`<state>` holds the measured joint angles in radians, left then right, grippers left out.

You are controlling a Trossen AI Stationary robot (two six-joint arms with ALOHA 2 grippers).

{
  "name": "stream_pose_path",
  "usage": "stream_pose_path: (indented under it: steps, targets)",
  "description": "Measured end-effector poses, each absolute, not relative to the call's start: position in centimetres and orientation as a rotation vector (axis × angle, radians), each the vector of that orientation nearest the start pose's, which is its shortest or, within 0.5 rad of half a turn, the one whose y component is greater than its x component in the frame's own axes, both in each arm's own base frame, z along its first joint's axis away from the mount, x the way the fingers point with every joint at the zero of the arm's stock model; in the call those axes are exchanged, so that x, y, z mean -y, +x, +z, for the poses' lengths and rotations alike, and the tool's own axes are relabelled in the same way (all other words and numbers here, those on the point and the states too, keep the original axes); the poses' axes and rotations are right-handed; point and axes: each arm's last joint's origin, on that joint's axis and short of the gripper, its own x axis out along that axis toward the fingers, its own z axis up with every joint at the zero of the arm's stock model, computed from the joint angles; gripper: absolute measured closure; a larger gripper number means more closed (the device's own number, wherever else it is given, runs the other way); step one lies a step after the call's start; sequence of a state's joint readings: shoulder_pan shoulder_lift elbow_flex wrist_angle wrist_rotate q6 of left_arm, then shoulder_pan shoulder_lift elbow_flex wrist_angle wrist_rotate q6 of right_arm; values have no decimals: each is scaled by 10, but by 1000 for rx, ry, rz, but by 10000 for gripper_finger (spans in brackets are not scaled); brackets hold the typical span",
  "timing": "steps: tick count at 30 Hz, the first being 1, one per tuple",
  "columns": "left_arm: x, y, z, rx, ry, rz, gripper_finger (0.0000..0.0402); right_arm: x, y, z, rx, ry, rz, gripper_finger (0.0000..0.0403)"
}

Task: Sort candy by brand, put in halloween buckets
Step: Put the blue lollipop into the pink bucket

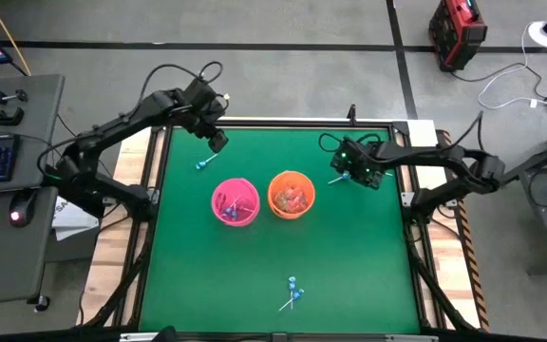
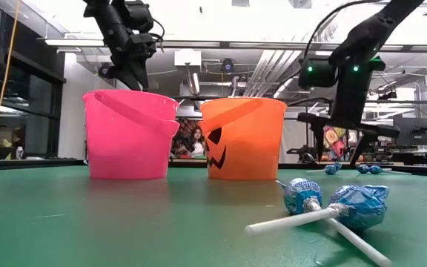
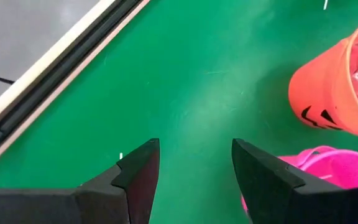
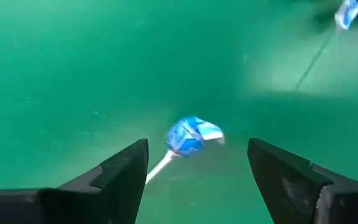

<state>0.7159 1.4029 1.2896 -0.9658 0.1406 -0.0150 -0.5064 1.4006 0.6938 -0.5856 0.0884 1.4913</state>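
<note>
Centrally, the pink bucket (image 1: pixel 235 201) and orange bucket (image 1: pixel 291 194) stand slightly apart; both grippers' fingers are apart, the right gripper (image 4: pixel 197 163) over a lollipop (image 4: pixel 190 136), the left gripper (image 3: pixel 195 165) empty.

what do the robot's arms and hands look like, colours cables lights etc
Both arms are black, jointed and slim, with loose black cables looping off them. The left hand and right hand each end in two dark, wedge-shaped fingers. The right arm shows small green lights near its wrist; the left arm shows none.
</note>
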Motion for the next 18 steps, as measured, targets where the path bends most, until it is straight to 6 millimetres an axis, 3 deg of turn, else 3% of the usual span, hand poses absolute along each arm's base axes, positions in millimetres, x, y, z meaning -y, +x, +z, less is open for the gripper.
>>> stream_pose_path:
  steps: [11, 14, 18]
  targets:
    - [-180, 213, 312, -931, -477, 549, 212, 119, 199, 140, -720, 1512, -1444, 141]
    - [-181, 214, 313, -903, -499, 567, 212, 122, 197, 138, -718, 1518, -1459, 167]
    - [-182, 215, 314, -877, -513, 580, 212, 125, 194, 137, -718, 1516, -1481, 232]
